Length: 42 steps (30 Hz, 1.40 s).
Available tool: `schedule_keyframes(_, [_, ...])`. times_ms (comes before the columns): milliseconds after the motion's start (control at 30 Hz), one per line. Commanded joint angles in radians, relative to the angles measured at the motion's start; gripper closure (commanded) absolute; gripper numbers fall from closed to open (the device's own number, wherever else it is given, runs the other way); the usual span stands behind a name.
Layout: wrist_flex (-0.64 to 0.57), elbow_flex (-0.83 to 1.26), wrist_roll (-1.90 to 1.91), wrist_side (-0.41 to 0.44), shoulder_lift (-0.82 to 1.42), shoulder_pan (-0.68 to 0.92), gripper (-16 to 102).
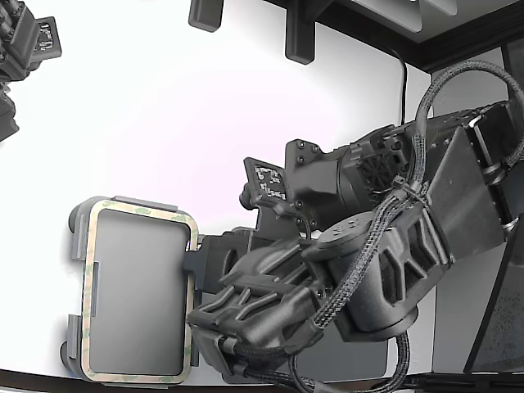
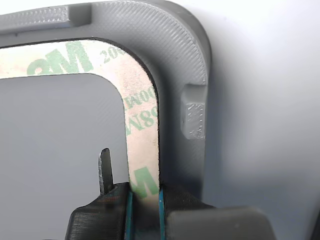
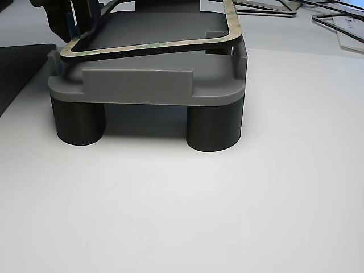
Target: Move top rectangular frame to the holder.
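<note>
The top rectangular frame (image 1: 139, 210), a thin cream outline with green print, lies over the light grey holder (image 1: 76, 237) at the exterior view's lower left. My gripper (image 1: 195, 266) is at the frame's side nearest the arm. In the wrist view the gripper (image 2: 145, 200) is shut on the frame strip (image 2: 142, 115), just inside the holder's rim (image 2: 175, 45) and its raised tab. In the other view the frame (image 3: 170, 44) rests slightly tilted on top of the holder (image 3: 136, 85), which stands on round dark feet, with the gripper (image 3: 74, 20) at its near left corner.
A second arm (image 1: 24, 49) sits at the exterior view's upper left. Two black brackets (image 1: 299, 37) stand at the table's far edge. A dark flat mat (image 3: 17, 68) lies left of the holder in the other view, and more thin frames (image 3: 335, 23) lie behind.
</note>
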Motion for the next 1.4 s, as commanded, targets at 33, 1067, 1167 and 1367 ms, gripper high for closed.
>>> schedule_keyframes(33, [-0.015, -0.005, 0.002, -0.003, 0.037, -0.015, 97])
schedule_keyframes(1067, [-0.255, 0.238, -1.138, 0.477, 0.497, -0.097, -14])
schedule_keyframes(1167, [-0.351, 0.383, -1.405, 0.383, 0.683, -0.196, -14])
schedule_keyframes(1367, [-0.483, 0.664, -1.798, 0.229, 1.003, -0.373, -14])
